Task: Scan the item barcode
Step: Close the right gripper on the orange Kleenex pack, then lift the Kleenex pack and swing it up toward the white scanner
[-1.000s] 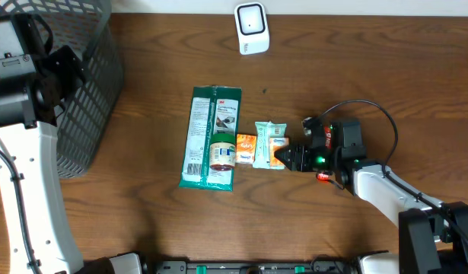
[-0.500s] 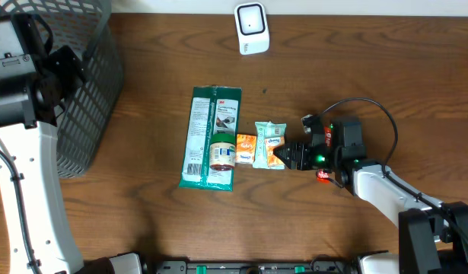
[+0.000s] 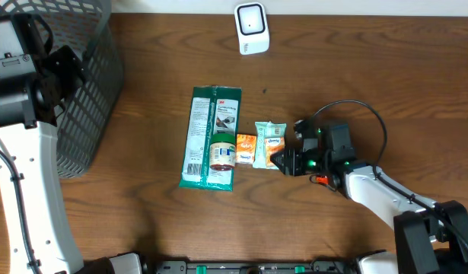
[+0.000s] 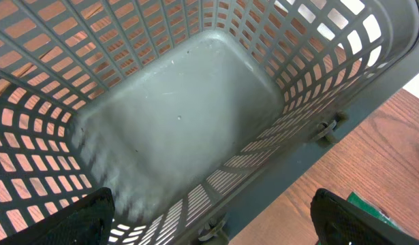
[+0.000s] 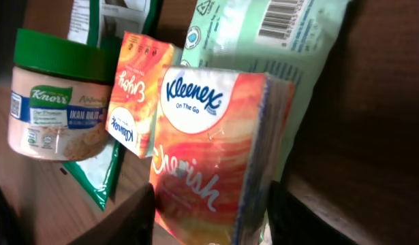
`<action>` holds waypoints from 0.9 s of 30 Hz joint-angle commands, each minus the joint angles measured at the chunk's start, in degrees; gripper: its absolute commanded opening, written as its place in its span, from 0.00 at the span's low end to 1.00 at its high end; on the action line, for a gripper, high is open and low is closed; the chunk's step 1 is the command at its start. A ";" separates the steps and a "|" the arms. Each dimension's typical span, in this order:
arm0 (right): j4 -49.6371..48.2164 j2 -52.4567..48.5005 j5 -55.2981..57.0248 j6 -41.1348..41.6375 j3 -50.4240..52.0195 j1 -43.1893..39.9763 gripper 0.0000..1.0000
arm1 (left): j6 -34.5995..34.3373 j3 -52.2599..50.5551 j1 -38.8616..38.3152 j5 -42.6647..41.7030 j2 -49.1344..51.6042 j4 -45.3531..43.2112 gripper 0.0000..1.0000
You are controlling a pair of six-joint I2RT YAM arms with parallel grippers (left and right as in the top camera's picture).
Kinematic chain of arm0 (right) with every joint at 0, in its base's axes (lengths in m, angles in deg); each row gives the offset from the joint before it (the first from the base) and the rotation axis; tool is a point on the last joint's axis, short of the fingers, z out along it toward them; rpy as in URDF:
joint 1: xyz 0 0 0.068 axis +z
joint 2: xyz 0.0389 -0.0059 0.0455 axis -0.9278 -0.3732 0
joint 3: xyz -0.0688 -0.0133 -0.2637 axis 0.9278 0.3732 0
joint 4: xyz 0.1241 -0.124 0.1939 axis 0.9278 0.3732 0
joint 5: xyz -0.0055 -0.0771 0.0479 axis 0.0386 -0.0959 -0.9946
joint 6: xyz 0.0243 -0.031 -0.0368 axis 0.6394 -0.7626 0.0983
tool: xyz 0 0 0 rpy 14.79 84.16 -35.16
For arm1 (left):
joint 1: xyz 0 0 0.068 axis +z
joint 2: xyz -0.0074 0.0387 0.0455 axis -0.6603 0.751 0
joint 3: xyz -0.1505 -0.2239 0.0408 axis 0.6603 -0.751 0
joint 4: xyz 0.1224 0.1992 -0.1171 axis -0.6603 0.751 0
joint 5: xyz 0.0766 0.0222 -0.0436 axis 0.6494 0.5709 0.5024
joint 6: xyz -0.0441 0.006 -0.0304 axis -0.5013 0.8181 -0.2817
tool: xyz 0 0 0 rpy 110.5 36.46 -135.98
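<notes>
The Kleenex tissue pack (image 5: pixel 209 156) lies flat, printed face up, at the right end of a row of goods in the middle of the table (image 3: pixel 370 76). It partly overlaps a pale green packet (image 5: pixel 291 61), whose own barcode shows at its top edge. No barcode is visible on the tissue pack's upper face, so presumably it must be lifted and turned to be read. To its left come a small orange box (image 5: pixel 137 95), a Knorr jar (image 5: pixel 56 102) and a long green packet (image 3: pixel 211 137), all set close together. The white scanner (image 3: pixel 251 29) stands well apart at the table's far edge, facing the row, which suggests each item is to be carried up to it. The right gripper (image 3: pixel 289 160) reaches in low from the right, its fingers (image 5: pixel 124 218) partly spread and flanking the tissue pack's near end, close against both edges. Whether they press on the pack cannot be told. The left gripper (image 4: pixel 229 214) hangs fully spread and empty over the grey basket (image 4: pixel 195 102) at the table's left, likely the drop point for scanned goods.
</notes>
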 commanded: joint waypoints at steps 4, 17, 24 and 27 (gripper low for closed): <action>-0.83 -0.13 1.64 -0.20 0.35 0.92 0.01 | 0.55 0.35 0.31 0.74 -0.07 0.02 0.92; 7.52 4.42 1.68 -0.72 -5.75 0.74 0.01 | 0.55 0.35 0.31 0.74 -0.07 0.02 0.92; 25.03 8.39 7.50 -5.35 -16.94 0.15 0.01 | 0.55 0.35 0.31 0.74 -0.07 0.04 0.92; 32.76 8.68 10.38 -7.65 -22.51 0.15 0.01 | 0.55 0.35 0.31 0.74 -0.07 0.02 0.93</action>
